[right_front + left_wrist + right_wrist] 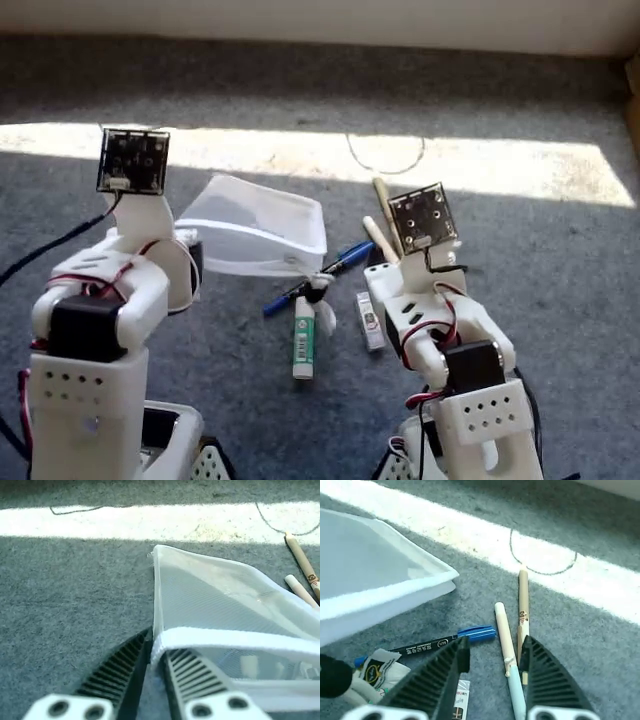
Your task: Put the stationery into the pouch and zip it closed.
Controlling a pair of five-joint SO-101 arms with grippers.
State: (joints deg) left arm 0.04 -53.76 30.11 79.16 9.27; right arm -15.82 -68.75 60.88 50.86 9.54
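Note:
The white mesh pouch [255, 235] lies open on the grey carpet between the two arms. My left gripper [156, 652] is shut on the pouch [225, 605], pinching its white rim at one corner. Over the loose stationery my right gripper [495, 645] stands open and holds nothing. A cream and light-blue pen [506, 645] lies below the gap between its fingers, beside a beige pencil [523, 597]. A blue-capped black pen [318, 272] lies by the pouch's mouth. A white and green glue stick [303, 340] and a small white eraser [370, 320] are nearer the arms' bases.
A bright sunlit band [500, 165] crosses the carpet beyond the pouch, with a thin wire loop [385, 158] lying in it. A pale wall edge runs along the far side. Open carpet lies to the right of the right arm.

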